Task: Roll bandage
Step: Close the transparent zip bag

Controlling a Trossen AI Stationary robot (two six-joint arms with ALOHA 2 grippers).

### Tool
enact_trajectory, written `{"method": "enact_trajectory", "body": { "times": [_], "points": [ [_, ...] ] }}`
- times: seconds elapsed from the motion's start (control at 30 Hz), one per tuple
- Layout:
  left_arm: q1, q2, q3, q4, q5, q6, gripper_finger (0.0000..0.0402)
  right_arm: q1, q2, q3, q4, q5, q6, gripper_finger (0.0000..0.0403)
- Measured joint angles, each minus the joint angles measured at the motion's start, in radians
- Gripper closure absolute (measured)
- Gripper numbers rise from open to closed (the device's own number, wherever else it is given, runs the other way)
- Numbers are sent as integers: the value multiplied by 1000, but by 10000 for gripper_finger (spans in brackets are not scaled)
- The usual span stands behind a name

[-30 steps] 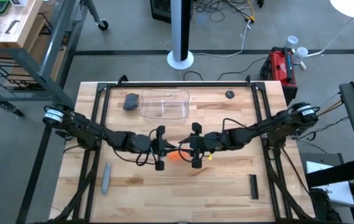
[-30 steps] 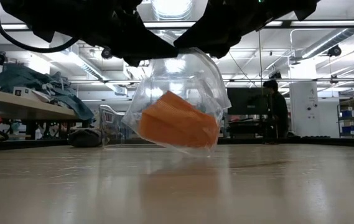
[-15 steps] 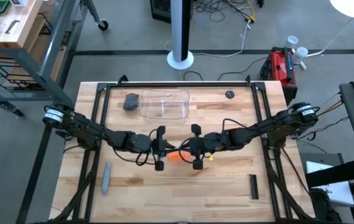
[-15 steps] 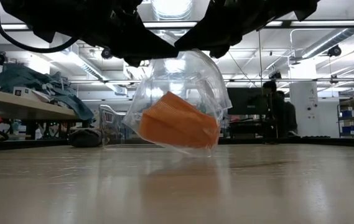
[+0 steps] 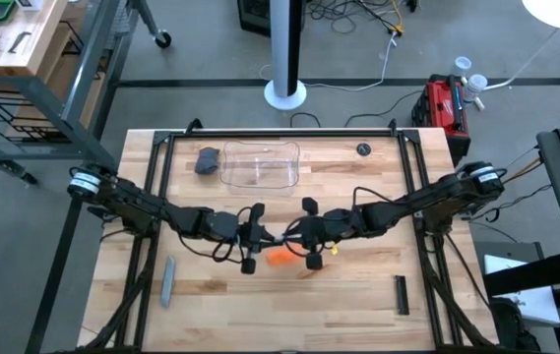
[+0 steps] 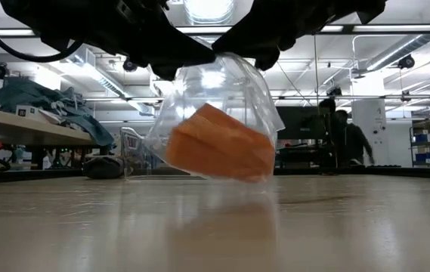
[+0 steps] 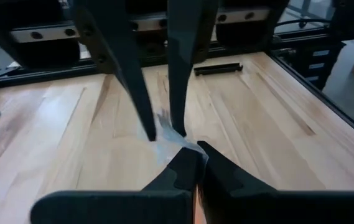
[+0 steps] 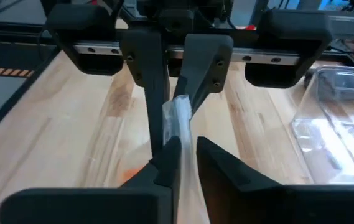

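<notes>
A: Where is the bandage [image 6: 218, 147]?

B: It sits folded inside a clear plastic wrapper [image 6: 215, 98], which hangs tilted just above the wooden table [image 5: 358, 295]. In the high view only an orange patch of it shows, between the two grippers near the table's middle.

A: And the left gripper [image 5: 258, 236]?

B: It reaches in from the left, and its fingers are pressed together on the wrapper's top edge. The left wrist view shows the crumpled film caught right at its tips [image 7: 189, 163].

A: The right gripper [image 5: 299, 238]?

B: It faces the left one from the other side, almost tip to tip. Its fingers stand only narrowly apart with the film running between them, but whether they really pinch it cannot be told; the view is poor there.

A: Anything else on the table?

B: A clear container [image 5: 260, 165] and a dark grey lump [image 5: 207, 161] at the far side, a grey stick [image 5: 168, 281] near the left front, and a small black bar [image 5: 401, 294] near the right front.
</notes>
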State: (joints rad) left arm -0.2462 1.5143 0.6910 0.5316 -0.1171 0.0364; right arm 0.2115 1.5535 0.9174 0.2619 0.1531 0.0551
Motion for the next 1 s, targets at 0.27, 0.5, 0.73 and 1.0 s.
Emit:
{"method": "enact_trajectory", "body": {
  "times": [0.27, 0.5, 0.73, 1.0],
  "points": [
    [-5, 0, 0, -4, 11, 42, 401, 0, -35, 38, -98, -19, 0, 308],
    [-44, 0, 0, -26, -26, 185, 401, -1, -59, 111, -278, -21, -20, 293],
    [-57, 0, 0, -38, -29, 196, 401, 0, -59, 135, -310, -22, -90, 306],
    [-57, 0, 0, -46, -32, 191, 401, 0, -52, 136, -364, -23, 38, 328]
  ]
}}
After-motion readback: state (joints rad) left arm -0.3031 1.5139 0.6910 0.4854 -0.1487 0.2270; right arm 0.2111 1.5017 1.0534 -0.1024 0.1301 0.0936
